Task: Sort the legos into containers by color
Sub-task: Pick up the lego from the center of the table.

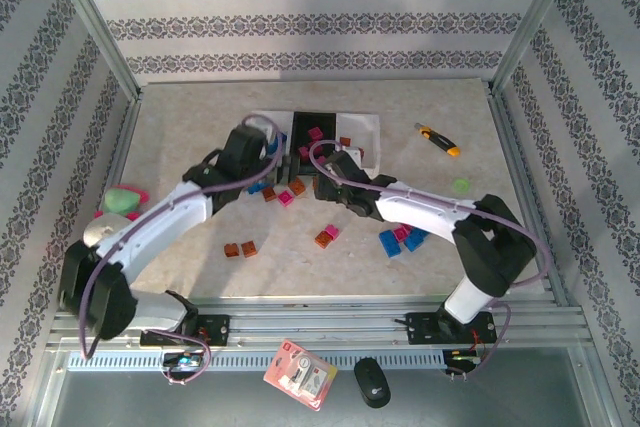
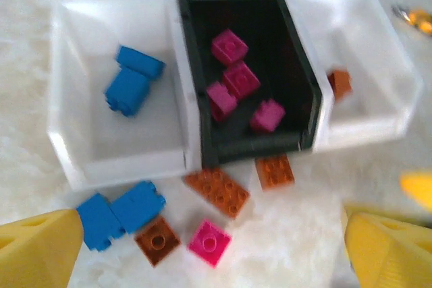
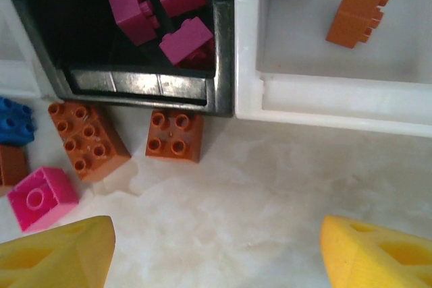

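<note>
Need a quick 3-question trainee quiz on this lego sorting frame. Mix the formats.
1. True or false: the black tray holds only magenta bricks.
2. Multiple choice: in the left wrist view, which brick colour lies in the white tray left of the black one? A orange, B blue, C magenta.
3. Fill in: the left gripper and the right gripper are both ___ (open or shut).

Key: 1 true; 2 B; 3 open.
</note>
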Available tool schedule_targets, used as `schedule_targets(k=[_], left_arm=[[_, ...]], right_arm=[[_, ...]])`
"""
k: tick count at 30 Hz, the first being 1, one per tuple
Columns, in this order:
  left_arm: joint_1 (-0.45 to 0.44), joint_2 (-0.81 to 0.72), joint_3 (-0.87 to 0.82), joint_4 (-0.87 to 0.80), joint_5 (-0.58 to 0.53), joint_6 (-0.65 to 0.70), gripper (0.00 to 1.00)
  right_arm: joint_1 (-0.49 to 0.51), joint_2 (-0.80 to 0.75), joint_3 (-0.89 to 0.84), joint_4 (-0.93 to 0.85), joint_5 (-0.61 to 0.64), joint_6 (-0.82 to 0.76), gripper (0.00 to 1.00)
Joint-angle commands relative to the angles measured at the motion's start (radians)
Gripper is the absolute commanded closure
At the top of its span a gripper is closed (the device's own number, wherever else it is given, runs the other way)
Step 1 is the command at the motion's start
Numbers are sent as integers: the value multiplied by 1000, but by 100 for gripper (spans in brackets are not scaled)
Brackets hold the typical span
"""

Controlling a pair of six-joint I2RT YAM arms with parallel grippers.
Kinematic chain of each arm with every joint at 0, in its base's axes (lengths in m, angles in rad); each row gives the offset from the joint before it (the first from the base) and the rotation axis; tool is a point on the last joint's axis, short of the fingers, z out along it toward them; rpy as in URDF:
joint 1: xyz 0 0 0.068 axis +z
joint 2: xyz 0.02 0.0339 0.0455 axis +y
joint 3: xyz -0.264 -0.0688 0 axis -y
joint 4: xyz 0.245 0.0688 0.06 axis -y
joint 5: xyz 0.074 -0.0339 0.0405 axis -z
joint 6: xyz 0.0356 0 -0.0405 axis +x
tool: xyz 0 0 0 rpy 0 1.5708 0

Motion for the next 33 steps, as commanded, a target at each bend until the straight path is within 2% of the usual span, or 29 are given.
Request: schedule_targets(k=[1,6,12,22,25,29,33], left_arm=[[-3,-121,-193,266,195,242,1],[-2,-295,-361,291,272,396,1],[-3,-397,-425,280,352,493,1],[-3,-417,-475,336,425,528,1],[-3,-421,-480,335,433,537,1],[-3,-426,-490,347,434,540,1],[-2,-425,-494,350,437,540,1]], right_arm=[[9,60,64,30,9,40,21],[7,168,155,-11,-8,45,21],[8,281,258,-72,-18,80,25],[6,395,354,-128,-16,73,41],[3,415,372,-139,-20,73,49],[1,414,374,-157,-33,73,61],[6,371,340,-170,-45,78,67]])
